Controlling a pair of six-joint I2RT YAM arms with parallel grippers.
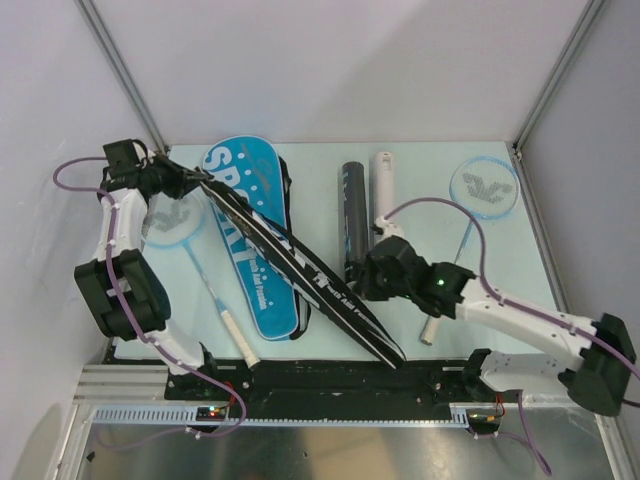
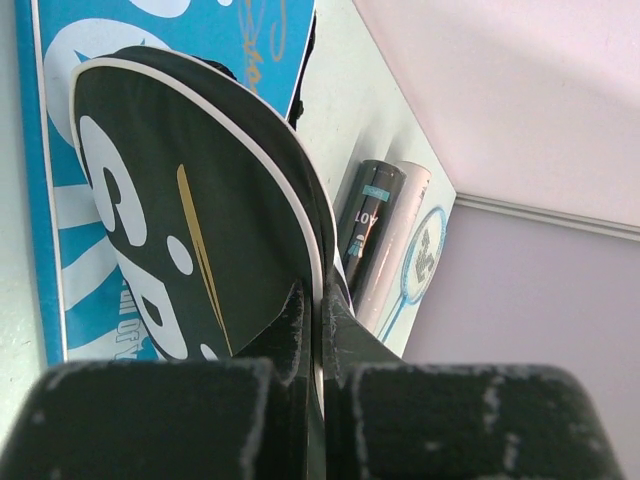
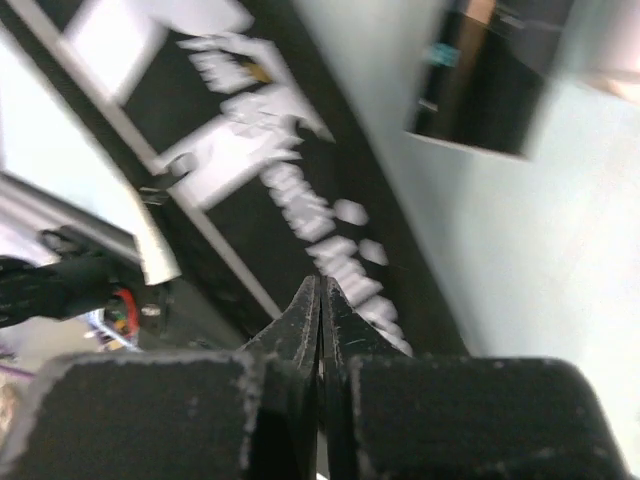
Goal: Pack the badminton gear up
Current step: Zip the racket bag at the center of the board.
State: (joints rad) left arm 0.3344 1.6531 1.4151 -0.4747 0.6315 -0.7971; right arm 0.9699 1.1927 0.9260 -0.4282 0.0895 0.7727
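The left gripper (image 1: 197, 182) is clamped on the head-end rim of the black cover (image 1: 300, 265), which stands on edge, slanting across the blue cover (image 1: 240, 255) (lying flat on the table). The right gripper (image 1: 352, 282), jaws pressed together, sits by the black cover's narrow half, near the black tube (image 1: 352, 210).

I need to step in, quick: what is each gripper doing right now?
Left gripper: shut on the black racket cover's rim.
Right gripper: shut, close to that cover; whether it grips anything cannot be told.

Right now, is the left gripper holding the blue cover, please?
No, the left gripper is shut on the black cover's rim; the blue cover lies beneath.
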